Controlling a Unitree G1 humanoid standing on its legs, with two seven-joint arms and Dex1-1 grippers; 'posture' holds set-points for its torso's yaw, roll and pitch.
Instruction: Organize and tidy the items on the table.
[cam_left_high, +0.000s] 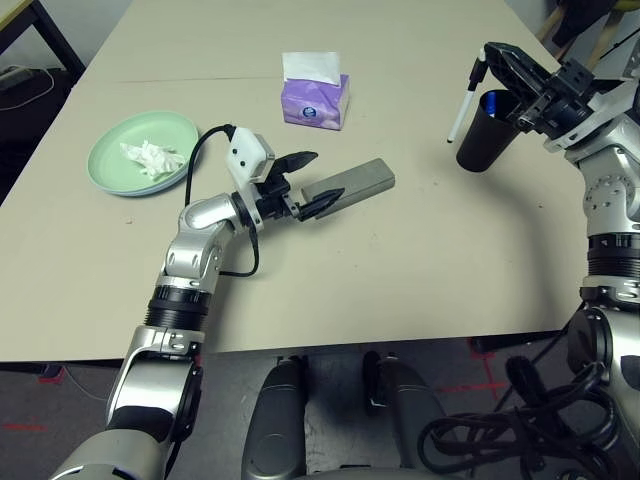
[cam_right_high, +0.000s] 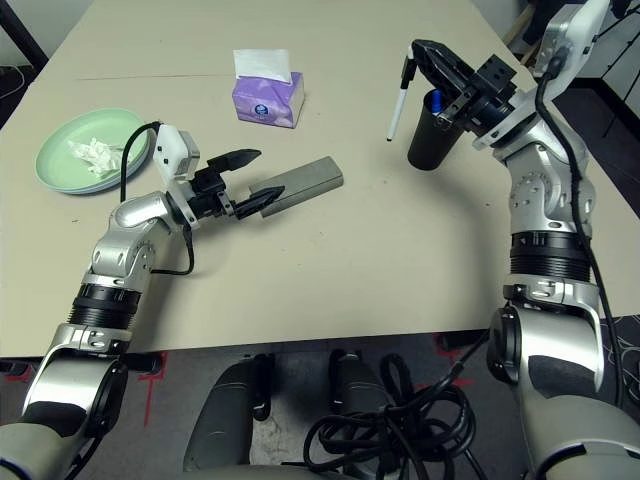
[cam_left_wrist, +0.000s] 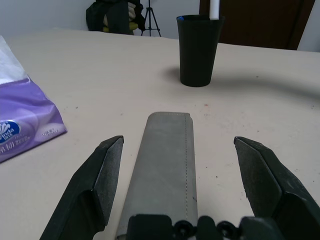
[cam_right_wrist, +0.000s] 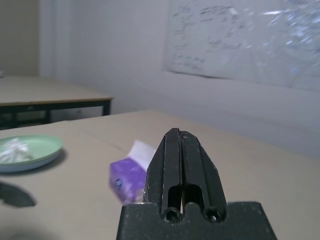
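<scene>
The grey glasses case (cam_left_high: 358, 182) lies mid-table. My left gripper (cam_left_high: 315, 180) is open, with one finger on each side of the case's near end (cam_left_wrist: 165, 165); no grip shows. My right gripper (cam_left_high: 490, 52) is at the far right, shut on the top of a thin white stick (cam_left_high: 463, 102). The stick hangs tilted just left of the black cup with a blue object in it. A crumpled white tissue (cam_left_high: 152, 158) rests in the light-green plate (cam_left_high: 110, 165) at the left. In the right wrist view the fingers (cam_right_wrist: 172, 150) are pressed together.
A purple tissue box (cam_left_high: 315, 98) stands behind the case, toward the table's far side. The pale beige table (cam_left_high: 400, 270) has bare surface in front of and between the arms. Dark floor and a side table leg lie beyond the left edge.
</scene>
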